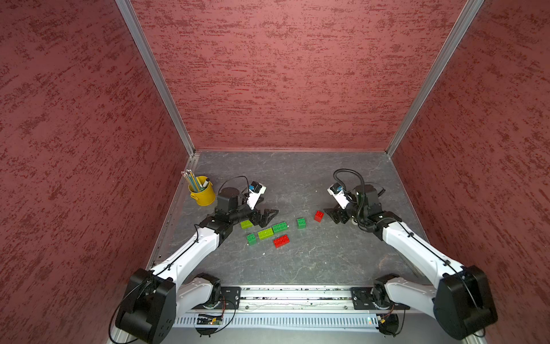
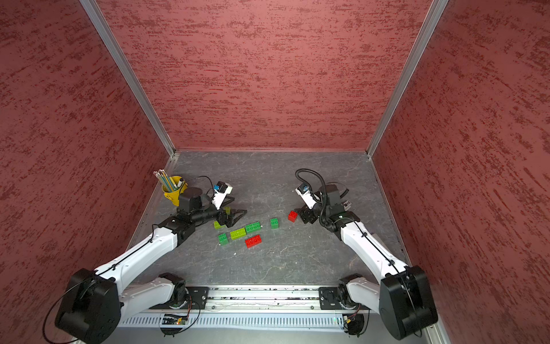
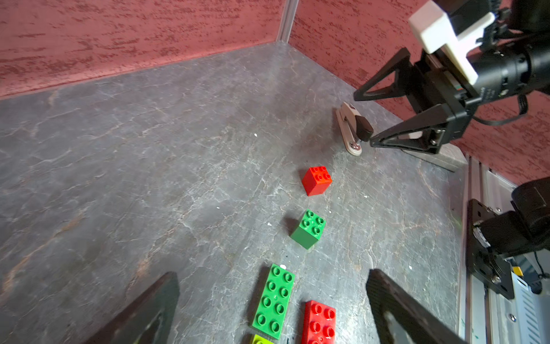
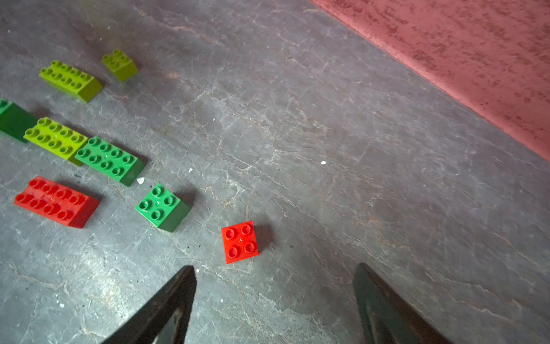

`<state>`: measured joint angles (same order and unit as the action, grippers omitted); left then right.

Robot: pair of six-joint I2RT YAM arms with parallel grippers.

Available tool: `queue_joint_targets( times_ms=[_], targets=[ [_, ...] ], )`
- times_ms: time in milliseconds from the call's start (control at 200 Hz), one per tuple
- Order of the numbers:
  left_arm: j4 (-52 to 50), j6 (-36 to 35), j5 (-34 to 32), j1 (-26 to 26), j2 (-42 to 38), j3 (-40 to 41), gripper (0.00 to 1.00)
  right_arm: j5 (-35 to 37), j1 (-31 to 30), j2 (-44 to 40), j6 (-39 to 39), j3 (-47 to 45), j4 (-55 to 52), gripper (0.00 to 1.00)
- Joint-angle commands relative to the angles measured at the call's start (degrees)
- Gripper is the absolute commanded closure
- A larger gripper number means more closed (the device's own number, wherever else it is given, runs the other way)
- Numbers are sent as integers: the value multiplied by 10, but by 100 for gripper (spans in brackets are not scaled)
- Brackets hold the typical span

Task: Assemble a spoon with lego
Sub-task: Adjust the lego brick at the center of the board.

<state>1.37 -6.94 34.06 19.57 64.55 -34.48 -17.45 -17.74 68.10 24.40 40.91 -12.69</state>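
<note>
On the grey surface point(image 1: 297, 262), the lego point(image 1: 265, 233) lies loose, no spoon begun; left pincer point(image 3: 272, 272) and right pincer point(image 4: 275, 268) both stand spread, empty. Closing short of the red brick point(image 4: 240, 241), the right pincer could knock it away.

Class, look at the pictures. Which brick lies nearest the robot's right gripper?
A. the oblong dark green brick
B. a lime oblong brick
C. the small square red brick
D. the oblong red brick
C: in the right wrist view, the small square red brick sits on the table just ahead of the right gripper, whose jaws stand open with nothing between them.
</note>
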Motion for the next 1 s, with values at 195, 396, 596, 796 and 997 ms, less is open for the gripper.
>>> queue_joint_targets(
  times_ms=[195,396,596,796,997],
  targets=[
    [-33,-45,-4,31,23,-9,0,-23,-28,102,62,43,-29,28],
    [-46,-54,-20,42,31,-12,0,-32,-39,149,83,66,-40,32],
    [-53,-57,-28,45,36,-15,0,-29,-46,190,92,74,-39,37],
    [-57,-58,-30,48,36,-17,0,-22,-51,214,118,85,-48,43],
    [-58,-59,-35,49,40,-18,0,-2,-60,233,132,89,-52,51]
  ],
)
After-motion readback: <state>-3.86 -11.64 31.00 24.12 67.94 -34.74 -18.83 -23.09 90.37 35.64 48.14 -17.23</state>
